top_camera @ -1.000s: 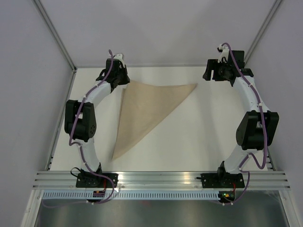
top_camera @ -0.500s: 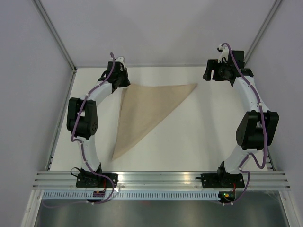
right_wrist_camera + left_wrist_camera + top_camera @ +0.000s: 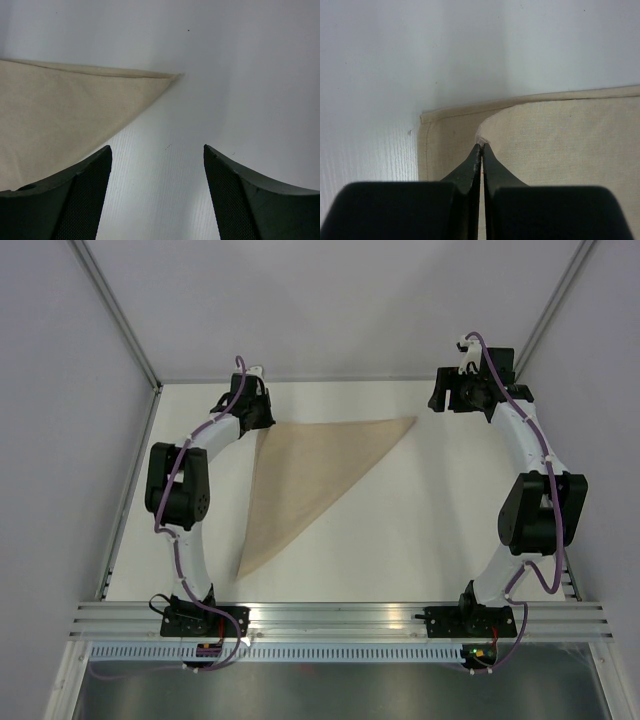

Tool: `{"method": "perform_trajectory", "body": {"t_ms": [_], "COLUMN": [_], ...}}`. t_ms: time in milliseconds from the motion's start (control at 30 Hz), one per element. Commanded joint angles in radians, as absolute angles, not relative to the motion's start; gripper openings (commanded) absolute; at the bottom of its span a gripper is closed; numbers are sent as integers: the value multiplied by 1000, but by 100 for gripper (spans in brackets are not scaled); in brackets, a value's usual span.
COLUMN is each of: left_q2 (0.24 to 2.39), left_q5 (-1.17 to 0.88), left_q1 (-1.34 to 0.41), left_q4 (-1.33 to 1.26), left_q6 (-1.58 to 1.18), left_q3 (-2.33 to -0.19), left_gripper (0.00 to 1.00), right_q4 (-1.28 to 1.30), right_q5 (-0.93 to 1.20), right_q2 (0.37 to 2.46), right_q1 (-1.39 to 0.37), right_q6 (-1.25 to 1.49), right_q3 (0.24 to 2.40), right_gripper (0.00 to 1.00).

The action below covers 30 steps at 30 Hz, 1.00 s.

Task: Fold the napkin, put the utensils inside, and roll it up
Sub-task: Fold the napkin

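Note:
The tan napkin lies on the white table, folded into a triangle with one tip to the right and one toward the front. My left gripper is at its back left corner. In the left wrist view the left gripper is shut on the corner of the napkin's upper layer, and the lower layer shows beyond it. My right gripper is open and empty just past the right tip. The right wrist view shows it over bare table, with the napkin tip to the left. No utensils are in view.
The white table is closed in by grey walls at the back and sides. An aluminium rail carrying the arm bases runs along the front edge.
My left gripper has moved down at the napkin's corner. The right arm and the napkin's outline have not visibly moved.

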State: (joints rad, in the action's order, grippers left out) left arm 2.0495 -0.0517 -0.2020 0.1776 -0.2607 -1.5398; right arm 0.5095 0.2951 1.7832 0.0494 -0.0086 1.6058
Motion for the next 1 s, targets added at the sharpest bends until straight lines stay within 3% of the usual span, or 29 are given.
{"method": "perform_trajectory", "body": {"t_ms": [0, 967], "left_q2": [2063, 2092], "left_q5": [-17, 52], "left_q1": [-195, -179], "left_q4": [160, 213], "left_q6": [-265, -265], "left_q3": [-1549, -1623], "left_gripper": [2, 2], "right_q4": [497, 497], "right_q5": [287, 288], "right_q2": [1789, 1801], "right_q1": [48, 48], "right_q6": [-21, -25], "right_q3": [1617, 1614], "right_gripper": [79, 79]}}
